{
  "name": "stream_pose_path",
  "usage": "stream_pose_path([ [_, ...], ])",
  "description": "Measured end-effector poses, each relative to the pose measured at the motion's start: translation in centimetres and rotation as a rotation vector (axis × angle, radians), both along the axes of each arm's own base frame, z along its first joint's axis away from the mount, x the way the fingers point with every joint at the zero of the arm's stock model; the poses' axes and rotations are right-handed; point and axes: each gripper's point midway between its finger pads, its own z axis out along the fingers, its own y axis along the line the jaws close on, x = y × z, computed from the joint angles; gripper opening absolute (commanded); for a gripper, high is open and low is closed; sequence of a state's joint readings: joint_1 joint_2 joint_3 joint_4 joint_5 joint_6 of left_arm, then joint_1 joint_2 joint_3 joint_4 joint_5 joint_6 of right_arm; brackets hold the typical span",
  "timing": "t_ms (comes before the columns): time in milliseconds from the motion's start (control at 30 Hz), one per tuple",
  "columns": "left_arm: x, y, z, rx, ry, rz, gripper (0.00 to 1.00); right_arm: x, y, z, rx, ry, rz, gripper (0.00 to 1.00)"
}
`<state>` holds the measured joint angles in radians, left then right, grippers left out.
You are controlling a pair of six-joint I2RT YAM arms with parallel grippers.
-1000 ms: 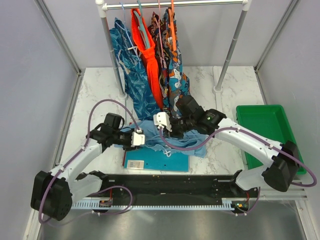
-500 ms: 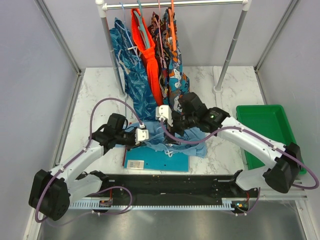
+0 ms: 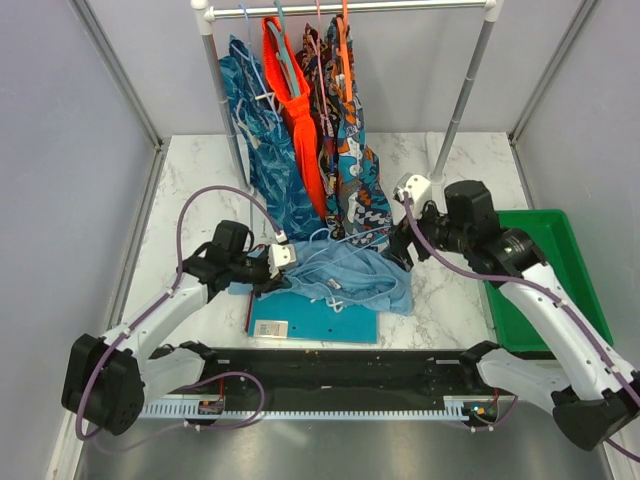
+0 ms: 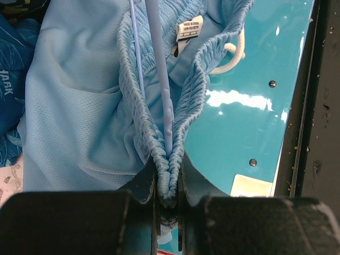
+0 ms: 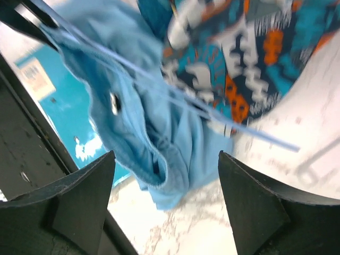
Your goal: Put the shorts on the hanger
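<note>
The light sky-blue shorts (image 3: 352,278) lie bunched on the table, partly over a teal board. My left gripper (image 3: 279,262) is at their left end. In the left wrist view it (image 4: 169,187) is shut on the folded elastic waistband of the shorts (image 4: 79,111), and the pale blue hanger (image 4: 159,69) wire runs down into the same pinch. My right gripper (image 3: 404,243) hangs open just right of the shorts, holding nothing. Its wrist view shows the shorts (image 5: 133,111) and the hanger (image 5: 175,90) wire ahead of the open gripper (image 5: 166,159).
Behind the shorts stands a clothes rack (image 3: 462,95) with patterned blue, orange and printed garments (image 3: 300,130) hanging to the table. The teal board (image 3: 320,322) lies under the shorts' near edge. A green tray (image 3: 530,250) sits at the right, under the right arm.
My right gripper opened, let go and drew back to the right, off the shorts. My left gripper closed on the waistband and shifted slightly.
</note>
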<state>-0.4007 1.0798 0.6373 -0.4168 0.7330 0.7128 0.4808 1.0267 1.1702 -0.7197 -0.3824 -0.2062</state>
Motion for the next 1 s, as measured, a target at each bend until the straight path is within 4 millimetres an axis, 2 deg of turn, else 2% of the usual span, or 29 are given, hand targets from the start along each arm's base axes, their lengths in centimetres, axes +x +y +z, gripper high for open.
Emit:
stream_pose_path([
  [133,0.3,-0.1,-0.1,0.004,0.028,0.021,0.02,0.2,-1.2,-5.9,-0.091,0.148,-0.088,0.84],
  [233,0.5,0.0,0.0,0.007,0.034,0.036,0.02,-0.6,-1.9,-10.2,-0.142,0.274,-0.141,0.82],
  [333,0.5,0.0,0.0,0.008,0.042,0.045,0.02,-1.0,-2.5,-12.4,-0.17,0.327,-0.187,0.81],
  [433,0.5,0.0,0.0,0.007,0.049,0.052,0.02,-1.1,-2.7,-13.5,-0.173,0.343,-0.209,0.77],
  [567,0.4,0.0,0.0,0.004,0.058,0.06,0.02,-0.9,-2.0,-15.2,-0.194,0.379,-0.205,0.73],
  [700,0.4,0.0,0.0,0.003,0.071,0.071,0.02,-0.8,-1.5,-18.0,-0.264,0.445,-0.198,0.65],
  [800,0.4,0.2,-0.1,0.005,0.087,0.09,0.02,-0.6,-1.7,-19.3,-0.3,0.47,-0.216,0.45],
  [833,0.5,0.3,0.0,0.005,0.093,0.098,0.02,-0.6,-1.8,-19.4,-0.308,0.474,-0.218,0.27],
  [933,0.8,0.8,0.4,-0.001,0.114,0.124,0.02,0.0,-2.2,-19.1,-0.328,0.472,-0.234,0.0],
  [1000,0.9,1.1,0.7,-0.012,0.124,0.132,0.02,0.7,-2.5,-18.5,-0.326,0.455,-0.239,0.0],
])
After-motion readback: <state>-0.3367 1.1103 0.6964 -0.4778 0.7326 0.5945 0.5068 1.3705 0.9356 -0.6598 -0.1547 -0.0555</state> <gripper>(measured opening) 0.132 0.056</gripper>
